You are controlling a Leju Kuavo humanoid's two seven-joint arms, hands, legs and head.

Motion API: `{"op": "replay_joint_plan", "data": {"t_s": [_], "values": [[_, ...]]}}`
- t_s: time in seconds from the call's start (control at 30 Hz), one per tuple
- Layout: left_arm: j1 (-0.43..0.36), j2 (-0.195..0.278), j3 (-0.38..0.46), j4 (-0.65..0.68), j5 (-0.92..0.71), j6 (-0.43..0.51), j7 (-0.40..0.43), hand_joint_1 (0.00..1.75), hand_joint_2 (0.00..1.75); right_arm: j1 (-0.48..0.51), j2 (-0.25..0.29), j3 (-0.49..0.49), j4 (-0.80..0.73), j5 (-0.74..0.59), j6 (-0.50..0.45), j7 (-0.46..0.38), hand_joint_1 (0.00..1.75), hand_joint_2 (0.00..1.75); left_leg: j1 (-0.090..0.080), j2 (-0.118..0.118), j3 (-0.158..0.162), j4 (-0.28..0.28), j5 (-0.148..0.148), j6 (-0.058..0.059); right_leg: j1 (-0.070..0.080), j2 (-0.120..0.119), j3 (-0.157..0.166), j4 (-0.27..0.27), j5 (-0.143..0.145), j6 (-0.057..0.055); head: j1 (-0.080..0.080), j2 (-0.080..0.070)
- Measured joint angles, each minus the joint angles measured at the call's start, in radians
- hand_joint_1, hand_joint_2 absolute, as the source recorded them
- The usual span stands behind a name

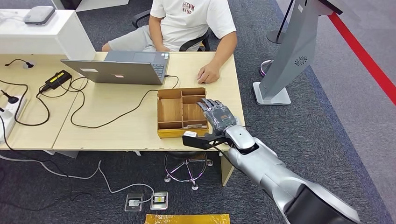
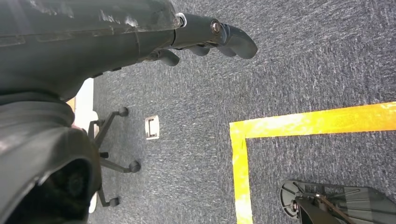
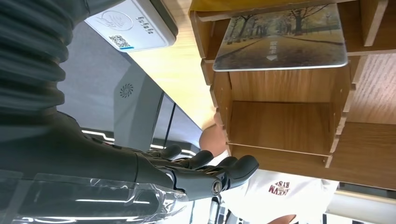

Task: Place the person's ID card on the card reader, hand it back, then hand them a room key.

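Currently the tree-lined-avenue printed room key card (image 3: 280,37) stands upright in a compartment of the partitioned wooden organiser box (image 1: 181,112) on the tabletop (image 1: 116,126), long axis spanning the slot. My right robot hand (image 1: 217,115) hovers beside it, fingers spread, holding nothing. Judged step: fetching the key; next, pinch its edge.

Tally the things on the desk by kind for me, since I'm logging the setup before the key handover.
Laptop: 1
Wooden organizer box: 1
Card reader: 1
Card in the box: 1
Power adapter: 1
Power strip: 1
Total: 6
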State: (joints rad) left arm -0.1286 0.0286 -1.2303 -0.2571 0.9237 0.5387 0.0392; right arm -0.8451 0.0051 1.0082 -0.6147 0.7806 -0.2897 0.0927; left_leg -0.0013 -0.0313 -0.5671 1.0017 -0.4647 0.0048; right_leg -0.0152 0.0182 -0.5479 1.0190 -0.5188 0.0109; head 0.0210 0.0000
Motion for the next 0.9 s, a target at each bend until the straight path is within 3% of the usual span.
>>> {"op": "replay_joint_plan", "data": {"t_s": [0.9], "values": [[0.0, -0.003, 0.0, 0.0, 0.001, 0.016, 0.0, 0.0, 0.0, -0.024, 0.093, 0.009, 0.077, 0.013, 0.001, -0.041, 0.0, 1.75, 0.0, 0.0, 0.0, 0.0, 0.0, 0.0, 0.0, 0.0, 0.0, 0.0, 0.0, 0.0, 0.0, 0.0]]}}
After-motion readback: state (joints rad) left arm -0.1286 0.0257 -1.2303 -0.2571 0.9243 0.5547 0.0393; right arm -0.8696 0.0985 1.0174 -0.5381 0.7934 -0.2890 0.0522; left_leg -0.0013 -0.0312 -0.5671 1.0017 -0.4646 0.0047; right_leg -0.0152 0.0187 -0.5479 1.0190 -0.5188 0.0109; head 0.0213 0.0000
